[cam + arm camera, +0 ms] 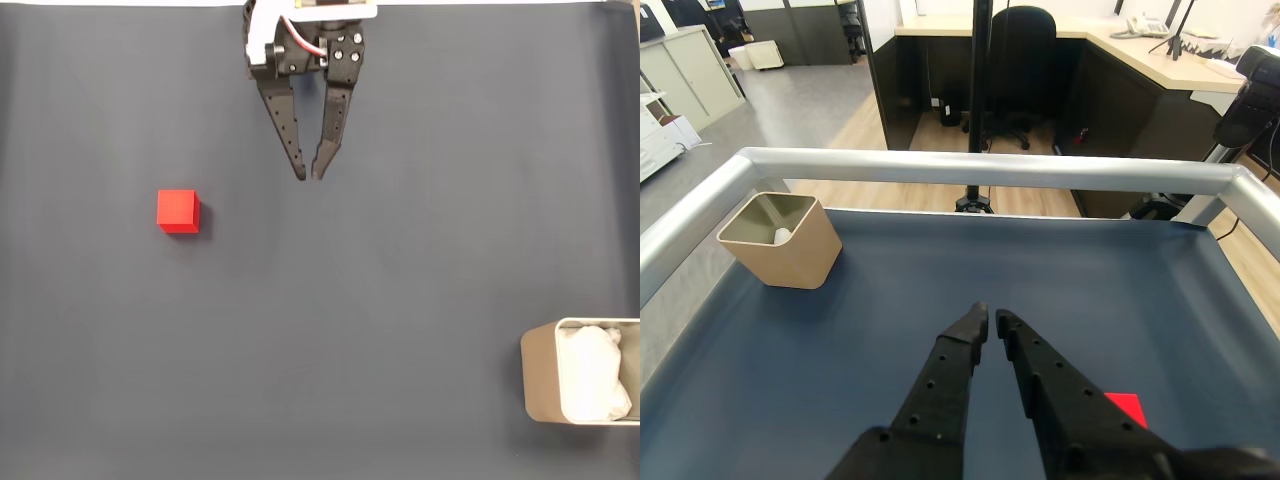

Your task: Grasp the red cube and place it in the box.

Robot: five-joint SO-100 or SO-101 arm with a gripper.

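Note:
The red cube (178, 211) lies alone on the dark mat at the left of the fixed view; in the wrist view the red cube (1127, 407) peeks out to the right of the fingers. The box (580, 385), a tan one with something white inside, stands at the lower right edge of the fixed view, and the box (781, 240) looks tan at the far left of the wrist view. My black gripper (309, 174) hangs at the top centre, shut with nothing between its tips, well to the right of the cube. In the wrist view the gripper (990, 320) points down the mat.
A dark blue-grey mat (400, 300) covers the table. A silver metal rail (990, 168) runs round the table's far edge and sides. Beyond it are an office floor, desks and a black chair (1020, 60).

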